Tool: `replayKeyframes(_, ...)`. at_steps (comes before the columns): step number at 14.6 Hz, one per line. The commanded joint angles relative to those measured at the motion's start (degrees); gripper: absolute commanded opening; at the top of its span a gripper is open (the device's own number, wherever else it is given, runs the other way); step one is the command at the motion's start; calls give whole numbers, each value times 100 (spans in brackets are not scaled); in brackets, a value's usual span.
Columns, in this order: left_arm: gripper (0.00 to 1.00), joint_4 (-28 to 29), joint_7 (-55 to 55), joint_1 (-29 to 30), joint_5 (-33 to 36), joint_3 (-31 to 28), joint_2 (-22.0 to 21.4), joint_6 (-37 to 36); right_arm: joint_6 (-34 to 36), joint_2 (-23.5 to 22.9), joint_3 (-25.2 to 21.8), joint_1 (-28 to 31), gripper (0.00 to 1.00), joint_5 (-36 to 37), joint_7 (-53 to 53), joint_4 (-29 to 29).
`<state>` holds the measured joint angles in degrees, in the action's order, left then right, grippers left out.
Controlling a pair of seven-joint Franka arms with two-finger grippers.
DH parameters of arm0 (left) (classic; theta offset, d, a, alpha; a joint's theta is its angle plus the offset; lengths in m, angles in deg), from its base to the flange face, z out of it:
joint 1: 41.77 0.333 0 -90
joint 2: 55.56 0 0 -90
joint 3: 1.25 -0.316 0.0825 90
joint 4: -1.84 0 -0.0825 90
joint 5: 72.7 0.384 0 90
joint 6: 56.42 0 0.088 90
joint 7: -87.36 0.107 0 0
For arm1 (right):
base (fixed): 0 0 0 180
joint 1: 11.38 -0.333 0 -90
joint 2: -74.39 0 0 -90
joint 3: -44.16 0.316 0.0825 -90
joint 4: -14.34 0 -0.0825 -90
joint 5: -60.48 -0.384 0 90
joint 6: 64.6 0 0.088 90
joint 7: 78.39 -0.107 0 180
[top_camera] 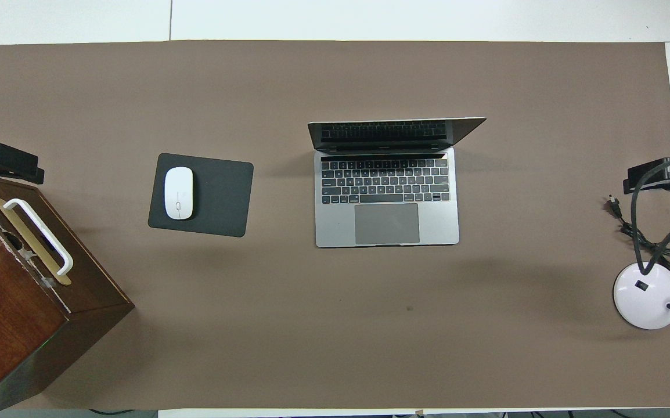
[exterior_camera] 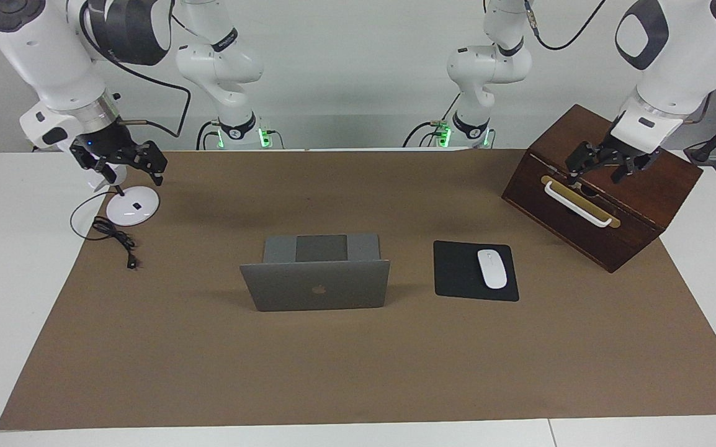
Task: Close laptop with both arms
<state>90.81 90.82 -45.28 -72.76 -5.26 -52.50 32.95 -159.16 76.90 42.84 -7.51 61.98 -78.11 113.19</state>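
Observation:
The laptop (exterior_camera: 317,285) stands open in the middle of the brown mat, its lid with the apple logo upright and turned away from the robots. In the overhead view the laptop (top_camera: 387,197) shows its keyboard and trackpad. My left gripper (exterior_camera: 600,171) hangs open and empty in the air over the wooden box (exterior_camera: 643,205); only its tips (top_camera: 4,162) reach into the overhead view. My right gripper (exterior_camera: 128,167) hangs open and empty over the mat near a white round lamp base (exterior_camera: 131,206), and its tips (top_camera: 660,177) show in the overhead view. Both are well apart from the laptop.
A black mouse pad (exterior_camera: 457,270) with a white mouse (exterior_camera: 492,268) lies beside the laptop toward the left arm's end. The dark wooden box with a white handle (exterior_camera: 578,205) stands at that end. A black cable (exterior_camera: 116,239) trails from the lamp base at the right arm's end.

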Motion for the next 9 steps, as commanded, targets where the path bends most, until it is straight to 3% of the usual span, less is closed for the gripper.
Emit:
replayKeyframes(1,100,244,41,-27,58,-31,-183,142,-28,-5,27,27,100,35,-133,-14)
replayKeyframes(9,100,331,-3,-44,32,-39,-236,256,-107,-5,27,27,100,44,-116,-5)
